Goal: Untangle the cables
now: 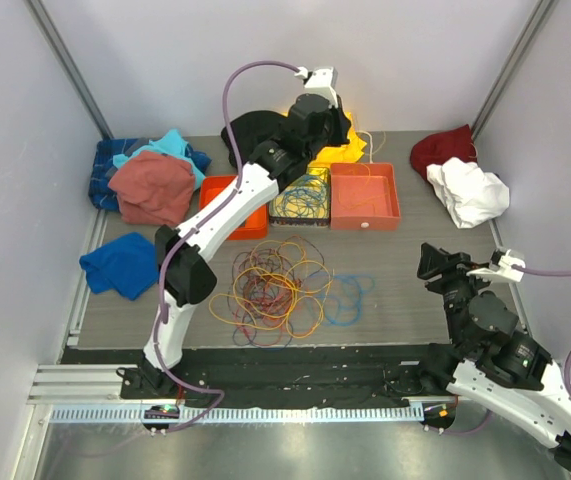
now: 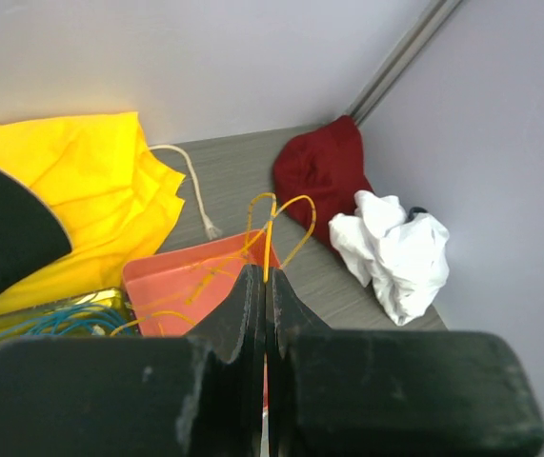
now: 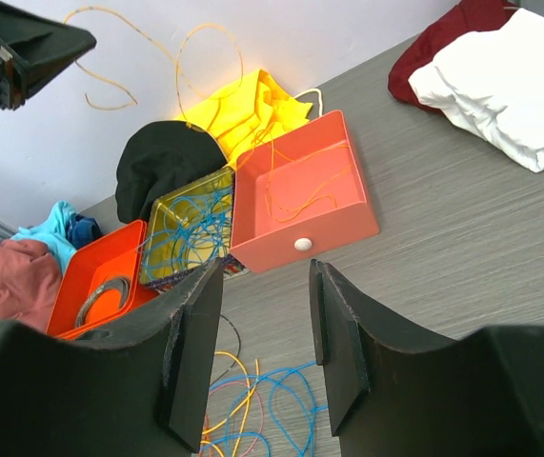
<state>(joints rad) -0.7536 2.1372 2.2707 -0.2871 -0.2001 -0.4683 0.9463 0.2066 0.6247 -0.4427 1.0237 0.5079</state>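
Left hand [image 2: 265, 278] pinches an orange cable [image 2: 268, 249], its loops rising upward (right hand [image 3: 265, 274] apart).

multicoloured cables [image 1: 275, 290] in a loose tangled heap on the table [image 1: 405, 270]

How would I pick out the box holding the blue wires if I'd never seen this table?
On the far half of the table, three shallow boxes sit side by side. Take the middle box, between the left orange box and the right orange box. It alone is yellowish, and it holds a nest of blue and yellow wires.
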